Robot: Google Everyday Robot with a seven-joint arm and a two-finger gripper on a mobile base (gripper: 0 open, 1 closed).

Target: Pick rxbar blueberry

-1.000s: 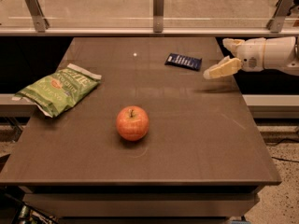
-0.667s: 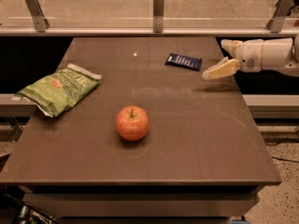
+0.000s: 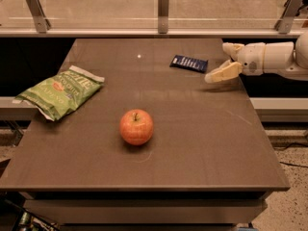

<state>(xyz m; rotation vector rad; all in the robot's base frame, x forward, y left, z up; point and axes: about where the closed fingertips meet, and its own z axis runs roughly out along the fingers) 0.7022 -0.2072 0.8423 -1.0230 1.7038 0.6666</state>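
Note:
The rxbar blueberry (image 3: 189,63) is a small flat dark navy wrapper with white lettering. It lies on the brown table (image 3: 192,143) near the far right. My gripper (image 3: 217,62) reaches in from the right edge, just right of the bar and a little nearer the camera. It hangs low over the table. Its cream fingers (image 3: 222,73) are spread apart and hold nothing. It does not touch the bar.
A red-orange apple (image 3: 136,126) sits near the table's middle. A crinkly green chip bag (image 3: 61,91) lies at the left edge. A glass railing with metal posts (image 3: 163,11) runs behind the table. The white arm (image 3: 274,57) extends past the right edge.
The gripper has crept slightly left toward the bar. The bar, the apple and the chip bag have not moved.

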